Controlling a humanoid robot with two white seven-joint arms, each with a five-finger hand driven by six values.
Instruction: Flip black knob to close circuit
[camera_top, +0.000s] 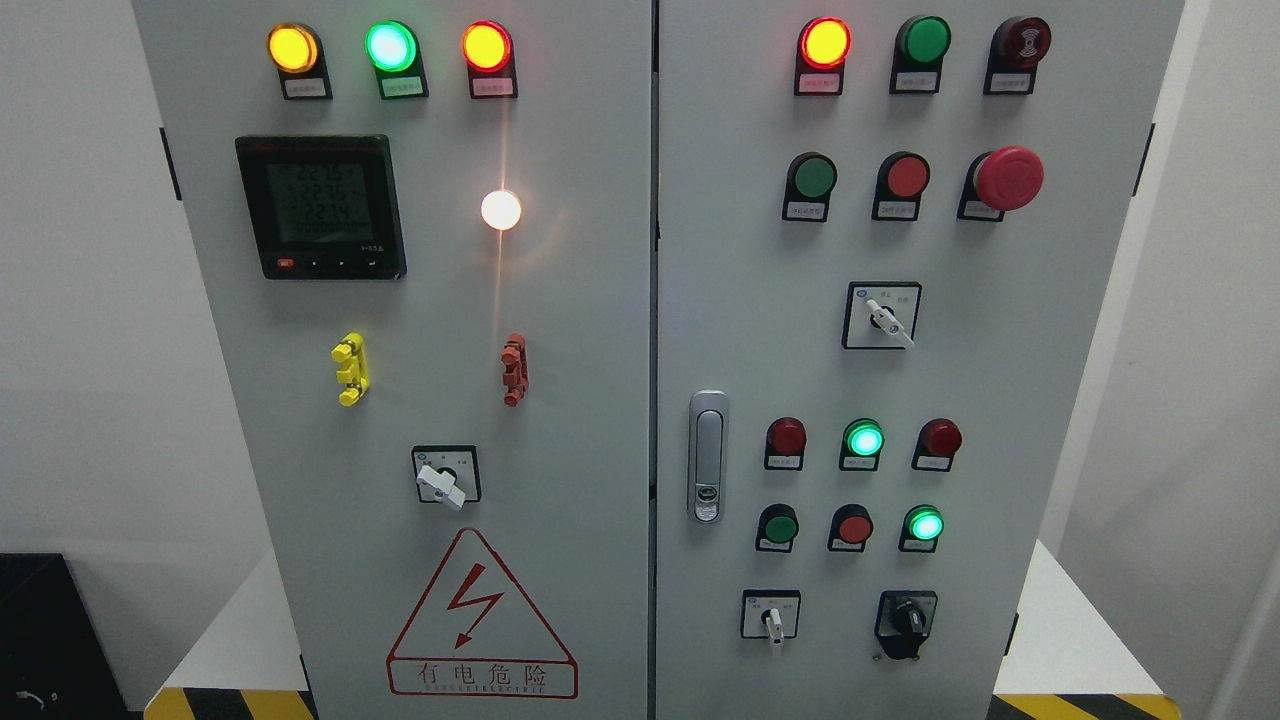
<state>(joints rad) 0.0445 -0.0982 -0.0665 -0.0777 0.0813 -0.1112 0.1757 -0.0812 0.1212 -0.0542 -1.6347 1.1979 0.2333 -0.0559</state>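
"有电危险" (red-framed) on warning sign (482, 620)

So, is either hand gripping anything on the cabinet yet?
Nothing is held: neither hand is in view, and the black rotary knob at the right door's lower right is untouched.

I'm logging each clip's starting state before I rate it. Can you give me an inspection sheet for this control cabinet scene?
Surface: grey two-door metal cabinet front, doors shut, silver door latch on the right door.
Job's things: black rotary knob at the right door's lower right, untouched; its setting cannot be read.
Clutter: nothing seen.
Other controls: white-handled selector switches; red mushroom stop button; several lit lamps, including the green indicator lamp; black digital meter showing figures; red lightning warning triangle.
Grippers: neither hand in view.
Cables: nothing seen.
Surroundings: white walls, white platform with yellow-black hazard striping.
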